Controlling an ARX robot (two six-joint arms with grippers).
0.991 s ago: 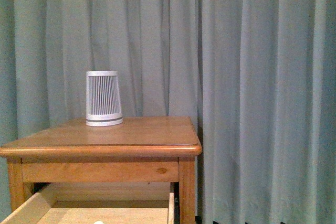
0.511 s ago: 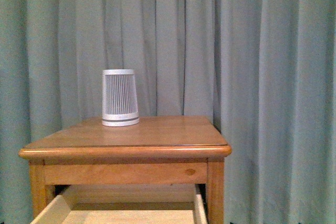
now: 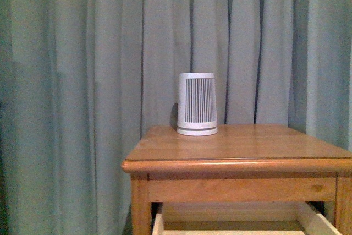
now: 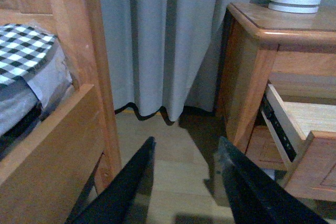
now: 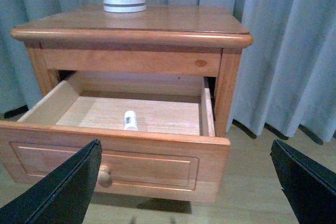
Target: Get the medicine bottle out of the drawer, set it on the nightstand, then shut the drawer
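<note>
The honey-wood nightstand (image 5: 131,24) stands before grey curtains, its upper drawer (image 5: 115,153) pulled out with a round knob (image 5: 104,174). On the drawer's pale floor lies the small white medicine bottle (image 5: 130,120), near the front wall. My right gripper (image 5: 186,153) hangs open in front of the drawer, its dark fingers wide apart and holding nothing. My left gripper (image 4: 184,148) is open over the wooden floor left of the nightstand (image 4: 273,24), empty. The front view shows the nightstand top (image 3: 236,147) and the drawer's back (image 3: 231,213); the bottle is hidden there.
A white ribbed tapered device (image 3: 197,104) stands on the nightstand top near its back edge. A wooden bed frame (image 4: 79,77) with a checked cloth (image 4: 23,45) sits left of the nightstand. Grey curtains (image 3: 82,81) hang behind, reaching the floor.
The front view has swung left: the nightstand and ribbed device have shifted from the picture's left to its right, and more curtain shows on the left.
</note>
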